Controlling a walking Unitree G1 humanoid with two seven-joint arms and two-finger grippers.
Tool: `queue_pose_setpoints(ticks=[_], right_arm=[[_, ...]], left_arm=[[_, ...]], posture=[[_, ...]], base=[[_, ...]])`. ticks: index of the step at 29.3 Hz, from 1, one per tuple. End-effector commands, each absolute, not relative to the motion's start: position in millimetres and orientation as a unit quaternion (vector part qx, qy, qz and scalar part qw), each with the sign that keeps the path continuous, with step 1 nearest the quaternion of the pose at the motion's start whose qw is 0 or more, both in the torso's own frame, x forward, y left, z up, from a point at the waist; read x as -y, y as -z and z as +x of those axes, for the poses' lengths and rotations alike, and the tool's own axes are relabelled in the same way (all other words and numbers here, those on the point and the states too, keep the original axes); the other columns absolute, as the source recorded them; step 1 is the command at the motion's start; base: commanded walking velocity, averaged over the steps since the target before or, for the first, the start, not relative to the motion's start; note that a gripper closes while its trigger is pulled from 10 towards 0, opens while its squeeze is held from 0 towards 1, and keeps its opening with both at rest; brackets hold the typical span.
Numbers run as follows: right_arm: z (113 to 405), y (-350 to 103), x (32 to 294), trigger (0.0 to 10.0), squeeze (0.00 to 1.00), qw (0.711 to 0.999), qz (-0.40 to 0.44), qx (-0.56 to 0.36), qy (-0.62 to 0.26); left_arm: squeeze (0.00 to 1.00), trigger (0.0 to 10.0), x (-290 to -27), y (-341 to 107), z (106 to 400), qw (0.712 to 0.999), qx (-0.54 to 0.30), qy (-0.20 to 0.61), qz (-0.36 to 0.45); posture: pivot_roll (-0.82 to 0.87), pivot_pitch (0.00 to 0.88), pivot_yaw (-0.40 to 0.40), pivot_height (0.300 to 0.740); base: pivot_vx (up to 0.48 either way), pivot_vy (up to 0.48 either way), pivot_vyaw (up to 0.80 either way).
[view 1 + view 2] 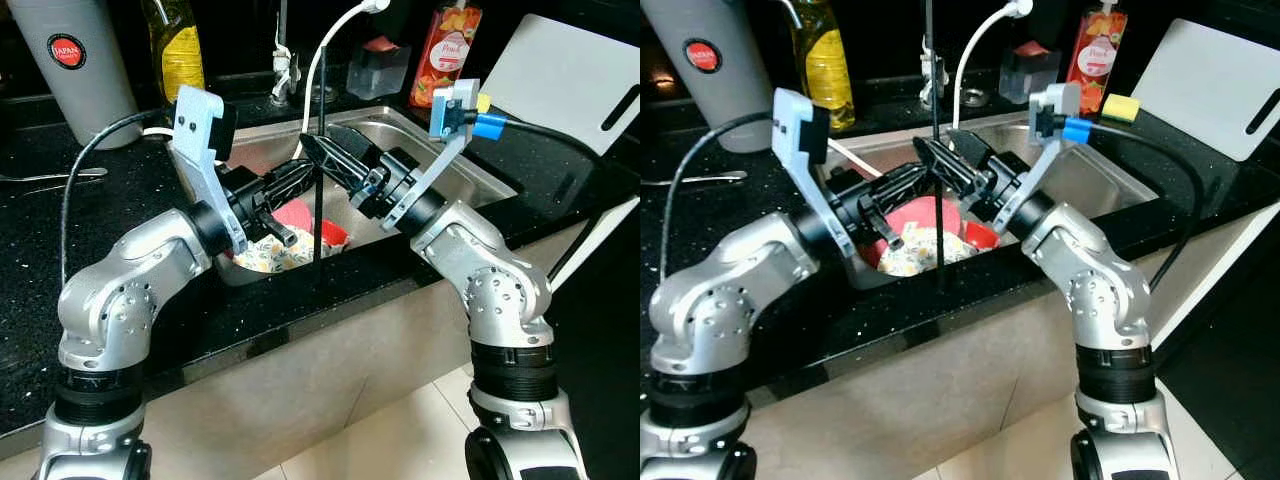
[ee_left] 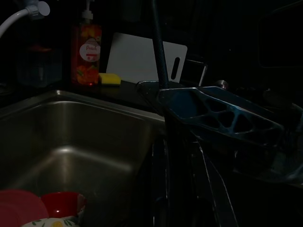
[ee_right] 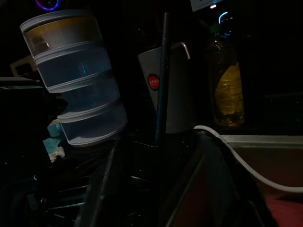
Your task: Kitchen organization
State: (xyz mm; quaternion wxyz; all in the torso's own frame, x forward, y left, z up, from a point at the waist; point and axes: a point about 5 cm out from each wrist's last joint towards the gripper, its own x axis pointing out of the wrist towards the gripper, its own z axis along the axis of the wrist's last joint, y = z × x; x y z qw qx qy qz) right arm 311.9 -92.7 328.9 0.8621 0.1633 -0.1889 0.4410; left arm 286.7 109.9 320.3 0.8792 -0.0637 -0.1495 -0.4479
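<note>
Between your two sets of jaws, above the sink point(image 1: 470, 170), a thin black rod point(image 1: 318, 190) stands upright. The left gripper has clamped it; the right gripper is at it too, jaws open around the rod. Directly below lie a red bowl point(image 1: 982, 235) and patterned plate point(image 1: 920, 250).

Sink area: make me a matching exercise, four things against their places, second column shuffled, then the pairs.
Things:
1. red bowl
2. soap bottle
3. cutting board
4. oil bottle

Places:
A. leaning at the counter's far right
B. in the sink
C. behind the sink's right corner
D. back left, beside the grey canister

Pairs: 1-B, 2-C, 3-A, 4-D
</note>
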Motion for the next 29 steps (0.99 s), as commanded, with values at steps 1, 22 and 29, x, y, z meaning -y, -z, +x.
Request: queue_pose_setpoints(ticks=[1,22,29], right_arm=[[309,-334,92,0.0,0.00,0.859,0.154,0.200,-0.445],[309,-333,93,10.0,0.00,0.861,0.155,0.196,-0.443],[313,-332,94,10.0,0.00,0.867,0.154,0.194,-0.432]], left_arm=[[0.00,10.0,-103,-325,283,0.867,0.162,0.466,-0.066],[0.00,10.0,-103,-329,286,0.874,0.176,0.449,-0.068],[1.00,10.0,-110,-336,292,0.883,0.192,0.420,-0.085]], posture=[[-0.12,0.124,-0.027,0.740],[-0.12,0.123,-0.031,0.740],[-0.12,0.124,-0.031,0.740]], base=[[0.000,0.000,0.00],[0.000,0.000,0.00],[0.000,0.000,0.00]])
